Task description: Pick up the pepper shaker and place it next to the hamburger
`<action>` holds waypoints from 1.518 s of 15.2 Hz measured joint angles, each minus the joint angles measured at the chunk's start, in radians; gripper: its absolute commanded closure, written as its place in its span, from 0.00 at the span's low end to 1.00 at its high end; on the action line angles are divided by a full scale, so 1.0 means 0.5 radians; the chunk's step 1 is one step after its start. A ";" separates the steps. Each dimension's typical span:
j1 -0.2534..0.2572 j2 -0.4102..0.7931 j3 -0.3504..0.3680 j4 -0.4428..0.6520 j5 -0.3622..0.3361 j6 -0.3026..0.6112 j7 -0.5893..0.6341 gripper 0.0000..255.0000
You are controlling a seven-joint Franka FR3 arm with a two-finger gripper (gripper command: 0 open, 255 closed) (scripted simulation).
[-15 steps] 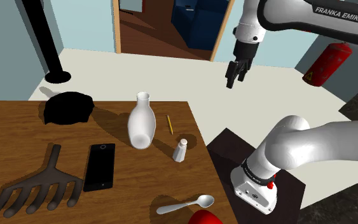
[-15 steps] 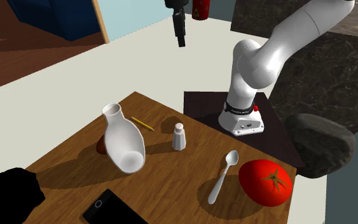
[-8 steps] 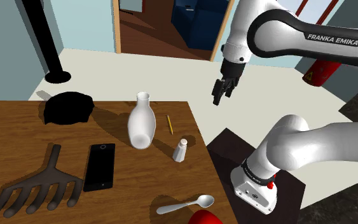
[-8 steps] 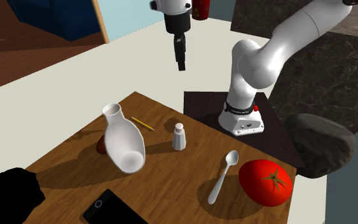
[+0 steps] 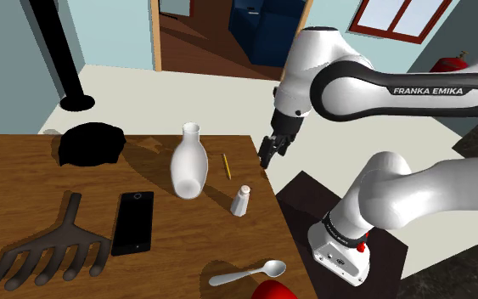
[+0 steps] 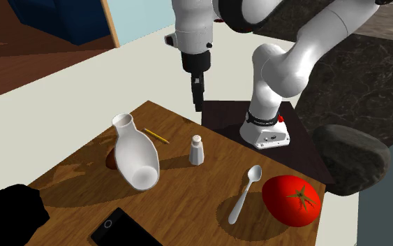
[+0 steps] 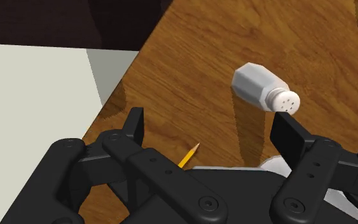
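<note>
The pepper shaker (image 5: 241, 200) is a small white-grey bottle with a holed cap, upright on the wooden table (image 5: 25, 178) near its right edge. It also stands right of the vase in the second exterior view (image 6: 197, 150). My black gripper (image 5: 266, 158) hangs in the air above the table's far right corner, beyond and above the shaker, which it does not touch (image 6: 199, 106). In the wrist view the fingers (image 7: 135, 125) stand apart, open and empty, with the shaker (image 7: 264, 89) ahead of the gripper (image 7: 212, 130). A black lump (image 5: 92, 144) lies at the table's far left.
A white vase (image 5: 188, 161) stands left of the shaker, with a yellow pencil (image 5: 226, 166) between vase and gripper. A black phone (image 5: 133, 221), a grey rake head (image 5: 50, 248), a spoon (image 5: 250, 273) and a red tomato (image 6: 292, 200) lie nearer the front. The arm's stand (image 5: 313, 204) adjoins the table.
The arm has swung down and to the shoulder view's left, bringing the gripper from high over the floor to just above the table's corner. Nothing on the table has moved.
</note>
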 measured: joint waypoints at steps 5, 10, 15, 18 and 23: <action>0.123 0.165 0.190 -0.094 0.189 0.356 0.120 0.00; 0.194 0.327 0.323 -0.137 0.304 0.625 0.191 0.00; 0.206 0.450 0.374 -0.201 0.348 0.817 0.187 0.00; 0.211 0.473 0.385 -0.219 0.358 0.859 0.185 0.00; 0.211 0.477 0.386 -0.220 0.360 0.865 0.186 1.00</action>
